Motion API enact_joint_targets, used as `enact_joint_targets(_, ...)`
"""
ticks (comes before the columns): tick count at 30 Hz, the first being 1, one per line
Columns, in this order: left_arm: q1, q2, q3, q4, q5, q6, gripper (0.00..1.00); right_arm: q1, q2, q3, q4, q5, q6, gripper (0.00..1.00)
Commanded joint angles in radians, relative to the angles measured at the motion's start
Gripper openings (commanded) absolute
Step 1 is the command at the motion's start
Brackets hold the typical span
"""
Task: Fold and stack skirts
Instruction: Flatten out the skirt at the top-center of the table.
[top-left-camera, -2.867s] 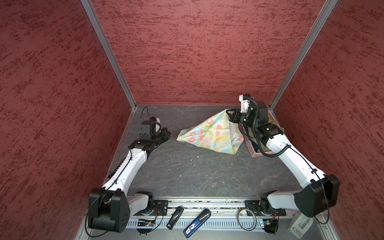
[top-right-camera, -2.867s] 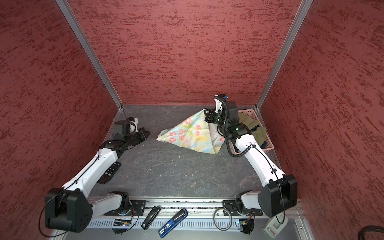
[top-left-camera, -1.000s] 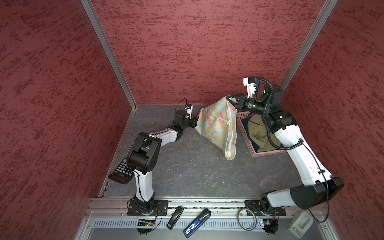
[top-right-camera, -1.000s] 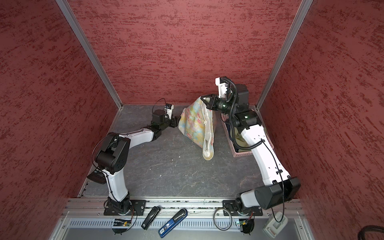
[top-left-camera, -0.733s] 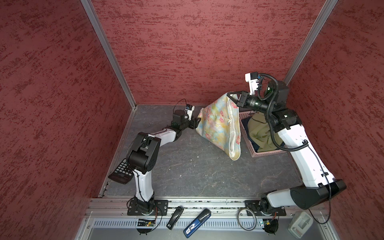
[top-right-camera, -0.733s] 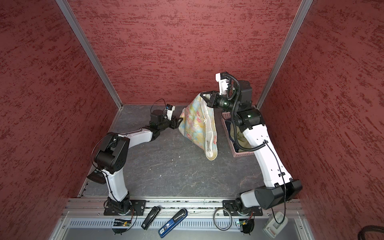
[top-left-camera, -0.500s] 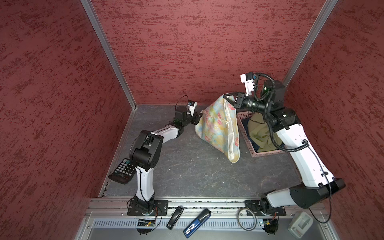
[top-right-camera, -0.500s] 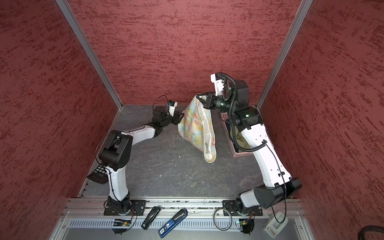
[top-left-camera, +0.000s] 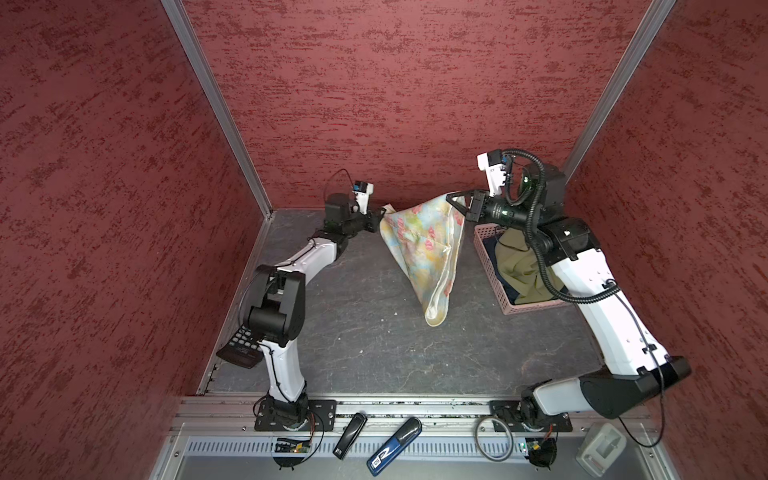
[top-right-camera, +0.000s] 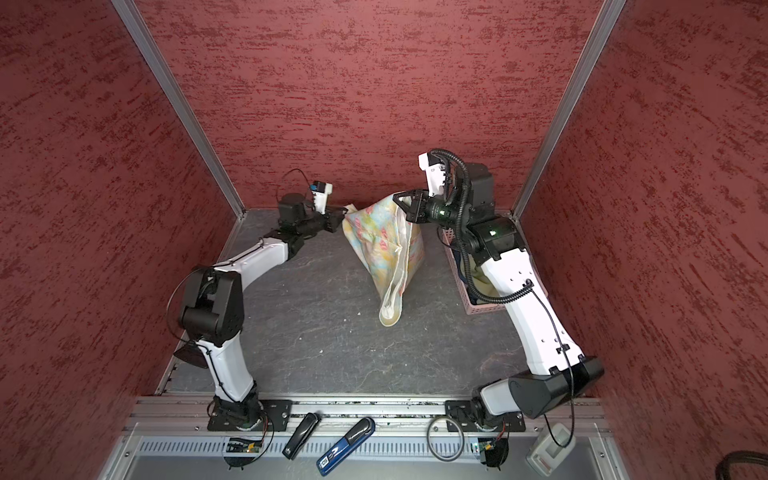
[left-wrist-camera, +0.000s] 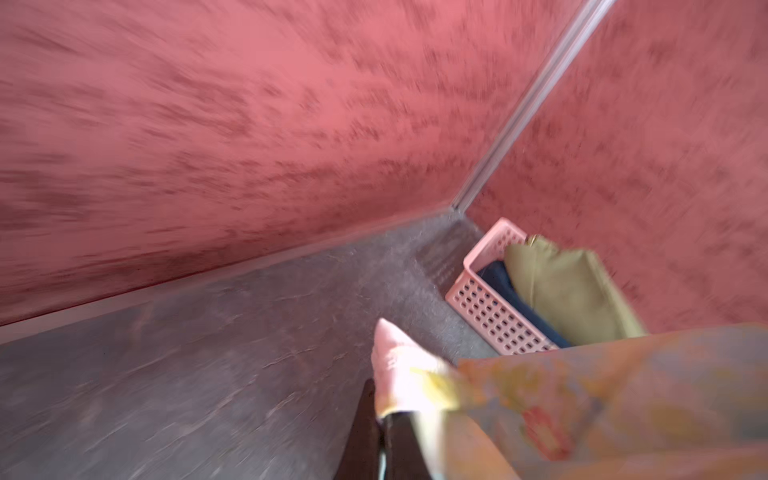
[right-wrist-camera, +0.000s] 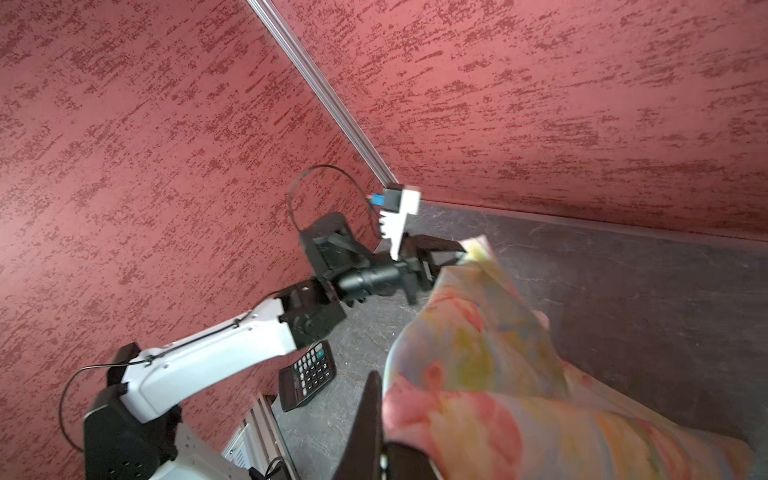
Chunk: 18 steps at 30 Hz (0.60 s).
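Note:
The pastel floral skirt (top-left-camera: 419, 245) (top-right-camera: 382, 237) hangs above the table at the back, stretched between both arms, and its lowest tip points down toward the table. My left gripper (top-left-camera: 380, 216) (top-right-camera: 343, 218) is shut on the skirt's left corner, seen close up in the left wrist view (left-wrist-camera: 380, 409). My right gripper (top-left-camera: 451, 199) (top-right-camera: 397, 198) is shut on the higher right corner; cloth fills the lower right of the right wrist view (right-wrist-camera: 478, 353). The olive-green skirt (top-left-camera: 519, 266) (left-wrist-camera: 561, 286) lies on the dark-blue denim skirt (left-wrist-camera: 507, 286) in the basket.
The pink perforated basket (top-left-camera: 484, 253) (left-wrist-camera: 486, 311) stands at the back right, against the wall. A black calculator (top-left-camera: 241, 345) (right-wrist-camera: 307, 374) lies by the left wall near the left arm's elbow. Small tools (top-left-camera: 395, 446) and a cable ring (top-left-camera: 492, 438) rest on the front rail.
The left gripper has reached the floral skirt's left corner and closed on it. The right gripper, holding the other corner, has moved up.

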Motion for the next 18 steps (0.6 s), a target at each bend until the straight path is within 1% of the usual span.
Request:
enact_joint_targets(1, 0.155, -0.107, -0.013, -0.022, 0.193, -0.228, 0.0, -0.036, 0.009, 0.006, 0.073, -0.012, -0.03, 0.0)
enact_joint_targets(2, 0.195, -0.124, -0.028, 0.005, 0.24, -0.29, 0.0, -0.046, 0.044, 0.007, 0.09, -0.014, -0.028, 0.0)
enact_joint_targets(4, 0.261, -0.159, -0.061, 0.075, 0.282, -0.396, 0.0, -0.069, 0.073, 0.019, 0.124, -0.037, -0.025, 0.0)
enact_joint_targets(6, 0.32, -0.17, -0.069, 0.151, 0.325, -0.504, 0.0, -0.089, 0.129, 0.07, 0.134, -0.044, -0.034, 0.0)
enact_joint_targets(7, 0.341, -0.168, -0.065, 0.186, 0.335, -0.557, 0.0, -0.096, 0.162, 0.103, 0.137, -0.053, -0.039, 0.0)
enact_joint_targets(9, 0.38, -0.157, -0.054, 0.316, 0.361, -0.662, 0.0, -0.117, 0.245, 0.204, 0.148, -0.077, -0.032, 0.0)
enact_joint_targets(11, 0.405, -0.141, -0.008, 0.358, 0.372, -0.727, 0.0, -0.136, 0.34, 0.33, 0.145, -0.106, -0.013, 0.0)
enact_joint_targets(12, 0.413, -0.136, 0.014, 0.37, 0.375, -0.742, 0.0, -0.143, 0.385, 0.395, 0.14, -0.117, -0.01, 0.0)
enact_joint_targets(14, 0.421, -0.136, 0.058, 0.347, 0.379, -0.728, 0.0, -0.147, 0.489, 0.551, 0.103, -0.135, -0.016, 0.0)
enact_joint_targets(16, 0.421, -0.152, 0.061, 0.322, 0.379, -0.704, 0.0, -0.147, 0.563, 0.662, 0.053, -0.159, -0.037, 0.0)
enact_joint_targets(17, 0.42, -0.167, 0.045, 0.303, 0.38, -0.684, 0.0, -0.147, 0.58, 0.676, 0.031, -0.167, -0.044, 0.0)
enact_joint_targets(18, 0.418, -0.187, 0.008, 0.296, 0.376, -0.672, 0.0, -0.147, 0.577, 0.654, 0.024, -0.181, -0.056, 0.0)
